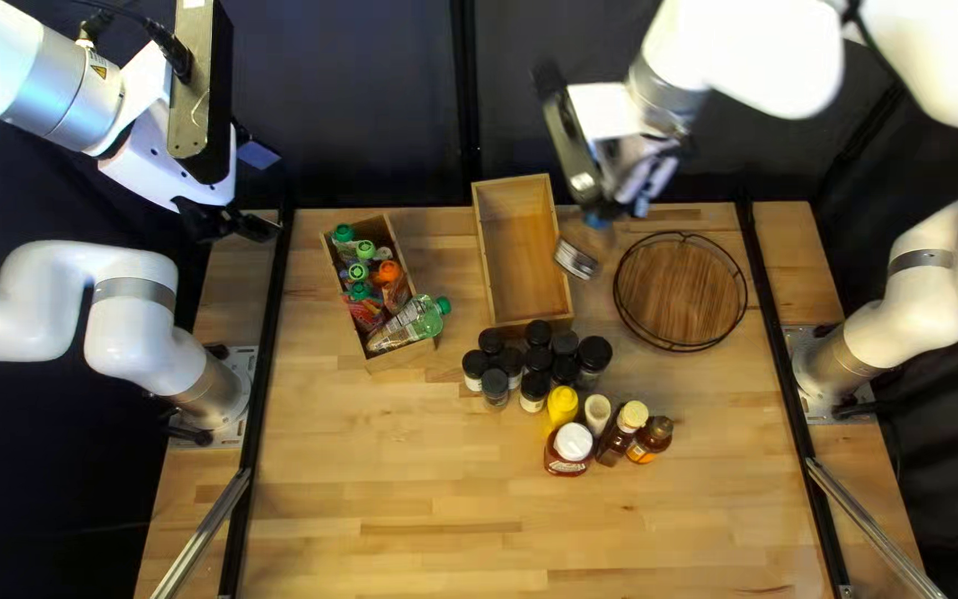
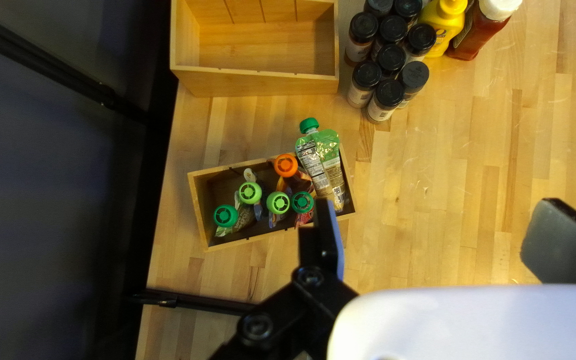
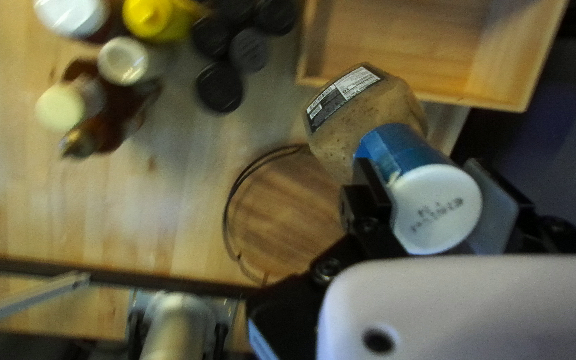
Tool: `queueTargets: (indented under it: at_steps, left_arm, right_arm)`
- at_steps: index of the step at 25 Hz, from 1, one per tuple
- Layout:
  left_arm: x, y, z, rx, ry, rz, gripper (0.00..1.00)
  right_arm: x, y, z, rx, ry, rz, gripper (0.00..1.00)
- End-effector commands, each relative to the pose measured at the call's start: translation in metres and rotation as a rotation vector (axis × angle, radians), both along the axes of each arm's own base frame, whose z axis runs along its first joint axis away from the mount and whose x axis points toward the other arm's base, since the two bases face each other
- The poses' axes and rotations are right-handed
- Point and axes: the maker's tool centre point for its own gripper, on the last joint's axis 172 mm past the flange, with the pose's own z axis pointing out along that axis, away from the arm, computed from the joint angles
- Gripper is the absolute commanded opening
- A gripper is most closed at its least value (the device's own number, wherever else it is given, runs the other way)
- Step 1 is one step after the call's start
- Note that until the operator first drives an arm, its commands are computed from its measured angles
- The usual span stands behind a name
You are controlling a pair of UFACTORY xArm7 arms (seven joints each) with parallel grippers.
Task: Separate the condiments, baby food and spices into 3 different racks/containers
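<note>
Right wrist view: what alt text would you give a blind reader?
My right gripper grips a bottle of speckled tan sauce by its capped end. Beyond it are a round wooden tray with a wire rim, a wooden box, black-lidded jars and condiment bottles.

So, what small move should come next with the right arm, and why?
Probably bring the right gripper across until its bottle hangs over the nearby wooden box. Both fingers clasp the bottle near its cap, it hangs right of the box in the top left view, and the box looks empty.
</note>
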Motion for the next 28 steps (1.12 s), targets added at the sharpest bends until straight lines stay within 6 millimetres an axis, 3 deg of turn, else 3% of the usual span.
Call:
queueTargets:
  at_steps: [1, 11, 28]
  left_arm:
    - [0.0, 0.0, 0.0, 0.0, 0.0, 0.0, 1.0]
    - [0.0, 0.0, 0.0, 0.0, 0.0, 0.0, 1.0]
    - [0.0, 0.0, 0.0, 0.0, 0.0, 0.0, 1.0]
  right_arm:
    - [0.01, -0.028, -0.015, -0.012, 0.001, -0.107, 0.0]
    - [0.019, -0.07, -0.057, 0.013, 0.022, -0.253, 0.0]
    - [0.014, -0.105, -0.11, 0.014, 0.043, -0.349, 0.0]
